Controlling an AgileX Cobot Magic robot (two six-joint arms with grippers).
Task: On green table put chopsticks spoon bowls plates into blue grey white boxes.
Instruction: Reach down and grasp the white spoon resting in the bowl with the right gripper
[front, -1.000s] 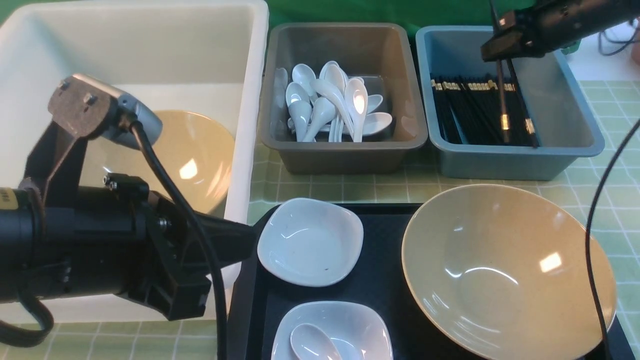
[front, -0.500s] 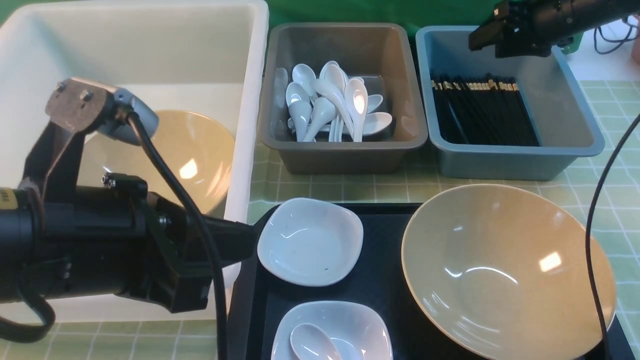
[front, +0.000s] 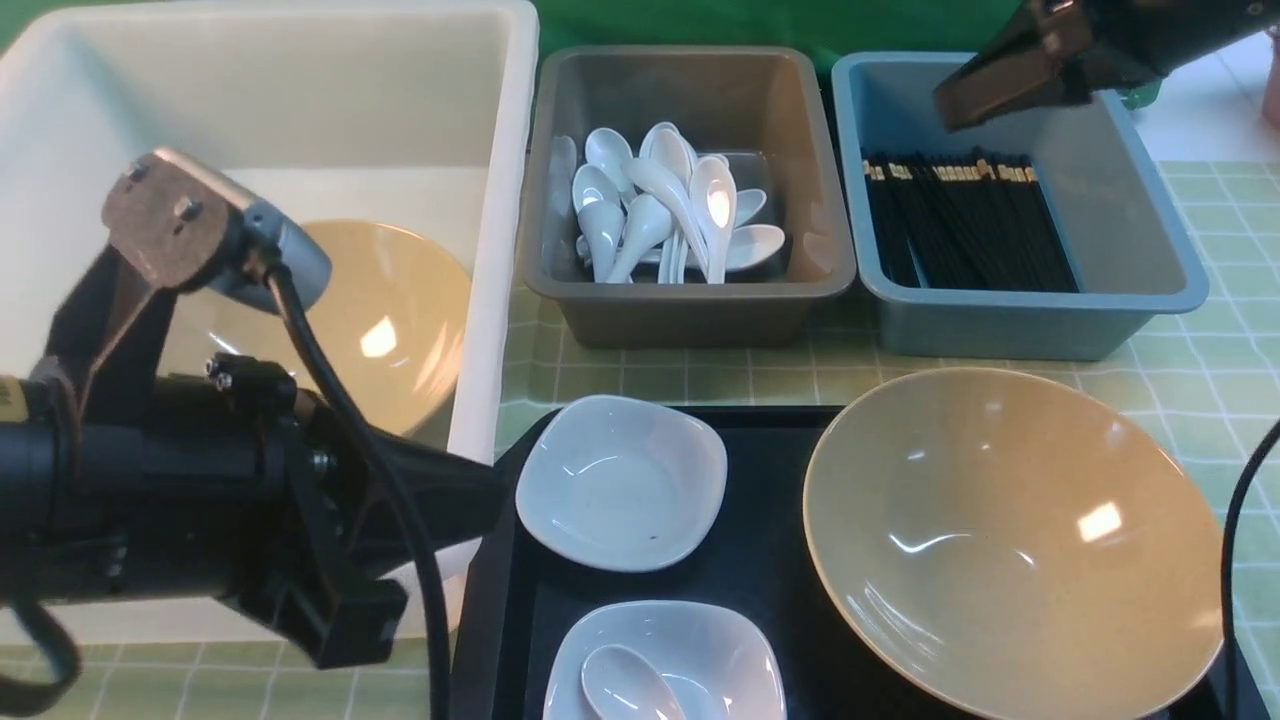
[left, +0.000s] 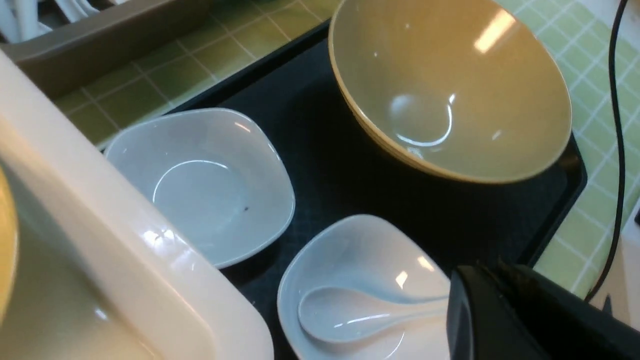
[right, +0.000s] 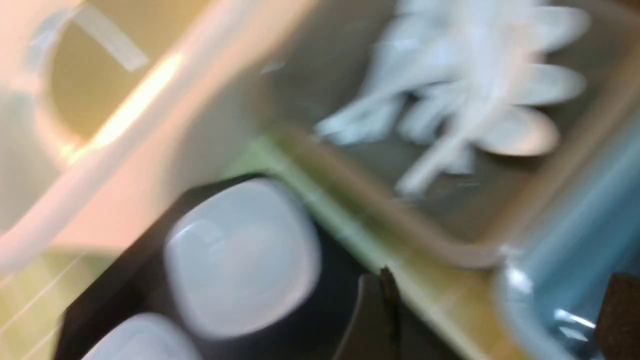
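The spoon (front: 625, 685) looks like glazed ceramic: light, stiff, slippery and easily chipped. It lies scoop-up in the near plate (front: 720, 640) at the tray's (front: 760, 560) near left, and its short handle seems the best hold. The far plate (front: 620, 485) and bowl (front: 1010, 540) probably need rim pinches. The left jaws, closed and empty, sit at the tray's left edge. The right jaws gape empty over the blue box (front: 1030, 320) beyond the tray.
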